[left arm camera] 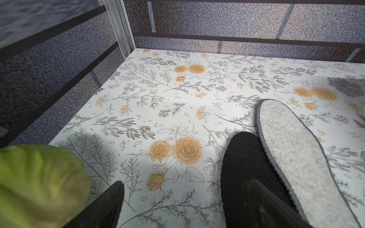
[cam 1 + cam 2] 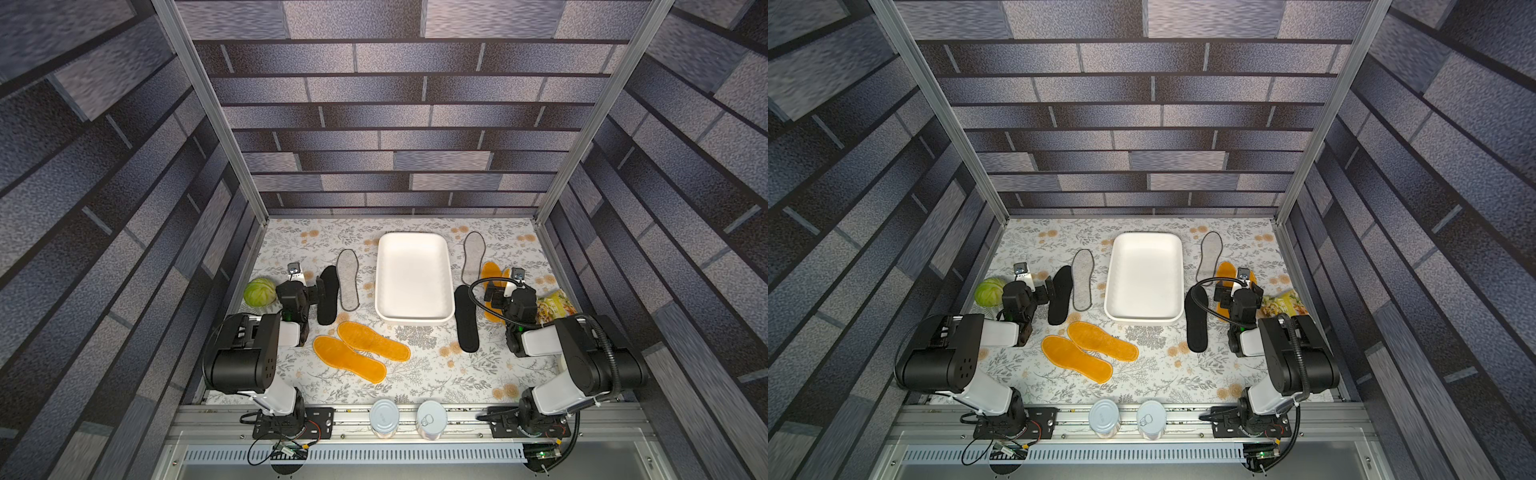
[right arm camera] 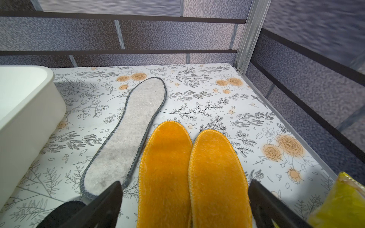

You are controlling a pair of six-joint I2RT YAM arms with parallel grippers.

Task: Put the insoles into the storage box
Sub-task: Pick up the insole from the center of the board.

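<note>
Before closing on anything, note storage box empty at mid-table, with insoles flat on the table either side and in front. Drop right gripper, spread wide and empty, onto orange pair; shift left gripper, equally spread, over black insole. Pinch edges. Cannot read print on yellow packet.

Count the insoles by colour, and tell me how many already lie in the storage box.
Black insoles: 2
Grey felt insoles: 2
Orange insoles: 4
Total: 8 insoles, all on the table; 0 in the storage box.
</note>
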